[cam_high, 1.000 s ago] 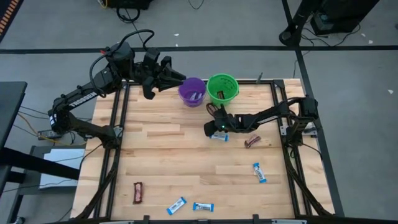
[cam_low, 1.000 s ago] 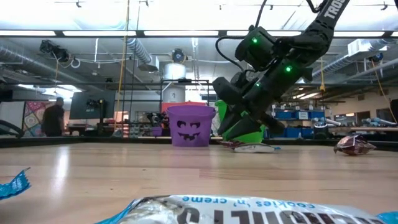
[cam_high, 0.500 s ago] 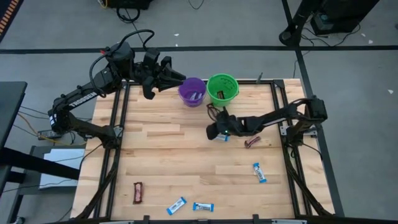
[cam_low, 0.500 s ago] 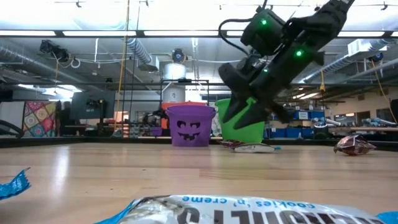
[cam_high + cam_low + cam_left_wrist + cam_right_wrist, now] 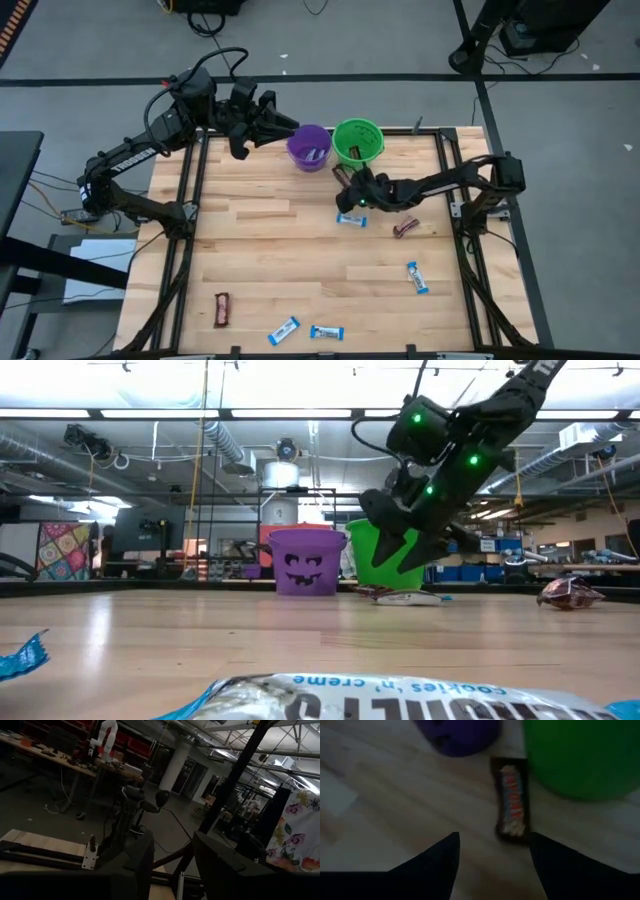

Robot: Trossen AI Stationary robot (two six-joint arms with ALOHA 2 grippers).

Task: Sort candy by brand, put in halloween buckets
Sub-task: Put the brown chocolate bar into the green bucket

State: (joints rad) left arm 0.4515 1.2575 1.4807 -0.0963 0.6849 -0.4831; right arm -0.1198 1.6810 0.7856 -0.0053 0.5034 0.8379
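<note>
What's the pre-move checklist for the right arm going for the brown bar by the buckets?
1. Right gripper open, nothing held: ok.
2. Brown bar lined up between the fingers in the wrist view: ok.
3. Bar lying flat on the table, close beside the green bucket: ok, though clearance to the bucket looks tight.
4. Purple bucket upright, apart from the bar: ok.
5. Left gripper parked beyond the table's far edge, out of the way: ok.
6. Gripper height above the bar: a few centimetres.

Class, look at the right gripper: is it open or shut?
Open. In the right wrist view the right gripper has its two dark fingers spread apart, empty, a brown candy bar lying on the table ahead.
</note>
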